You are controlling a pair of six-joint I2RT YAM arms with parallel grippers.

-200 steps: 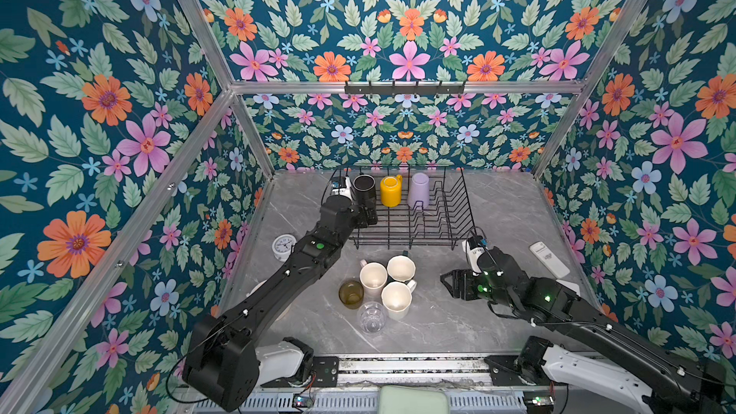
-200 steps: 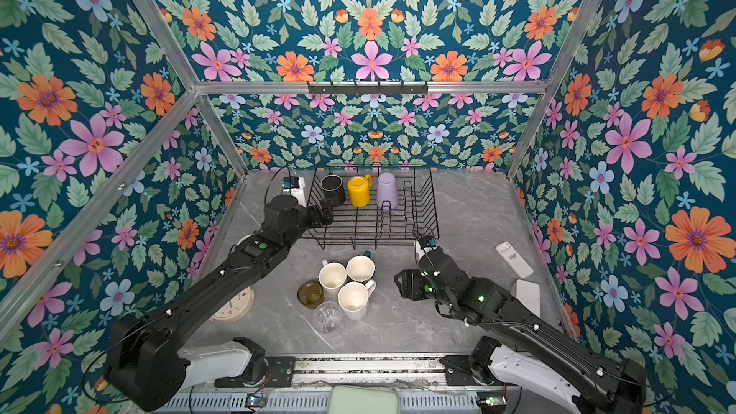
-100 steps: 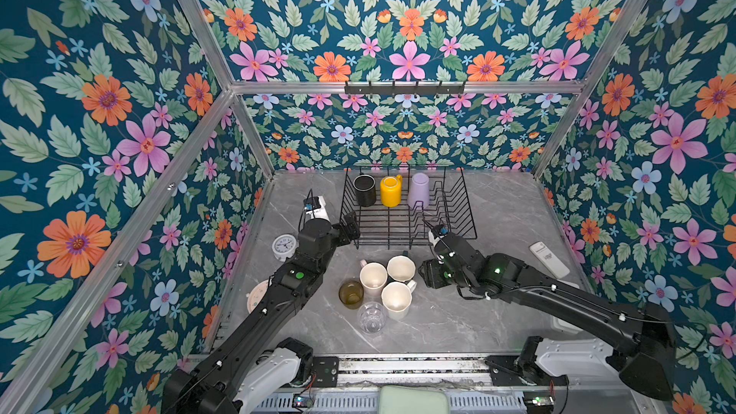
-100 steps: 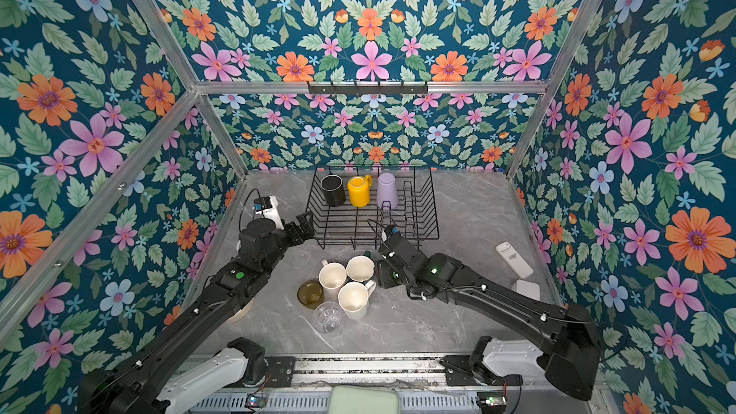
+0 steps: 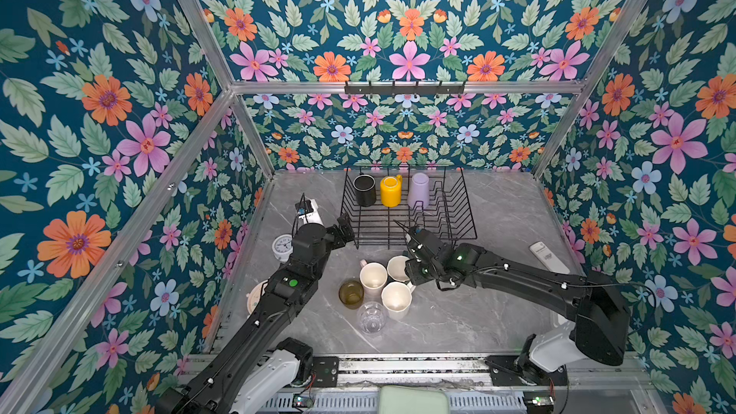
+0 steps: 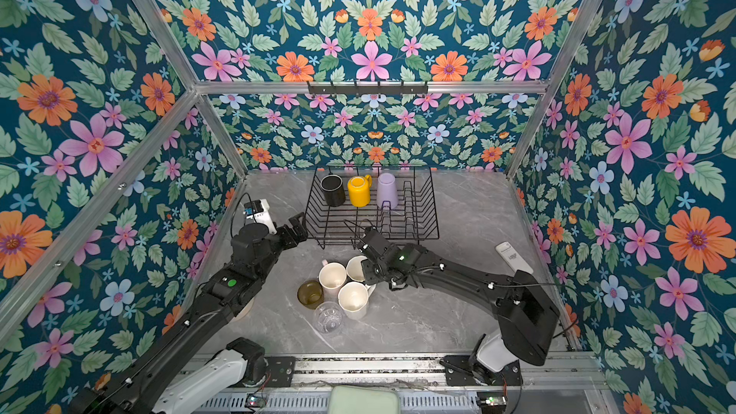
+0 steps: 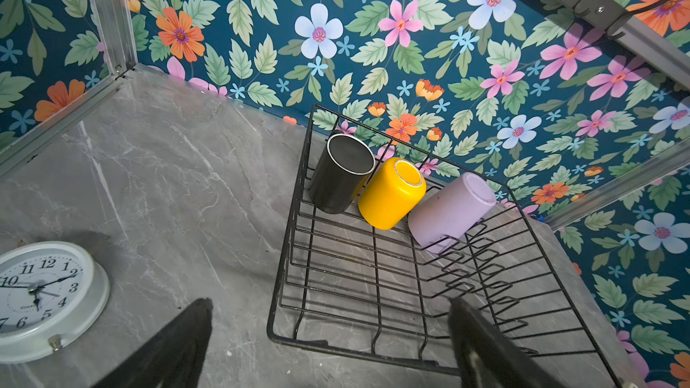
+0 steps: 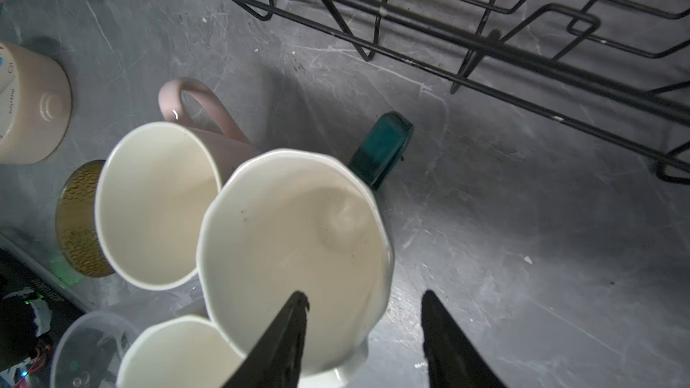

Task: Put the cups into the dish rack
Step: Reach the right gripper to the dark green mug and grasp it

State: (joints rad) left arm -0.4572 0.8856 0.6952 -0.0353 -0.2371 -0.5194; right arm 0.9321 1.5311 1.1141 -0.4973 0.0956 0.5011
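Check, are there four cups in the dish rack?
No, the dish rack holds only three: a black mug, a yellow mug and a lilac tumbler.

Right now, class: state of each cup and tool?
black mug: racked
yellow mug: racked, base up
lilac tumbler: racked, base up
dark green mug: upright, unracked
pink mug: upright, unracked
white mug: upright, unracked
amber glass: upright, unracked
clear glass: upright, unracked
left tool: open, empty
right tool: open, astride dark green mug's wall
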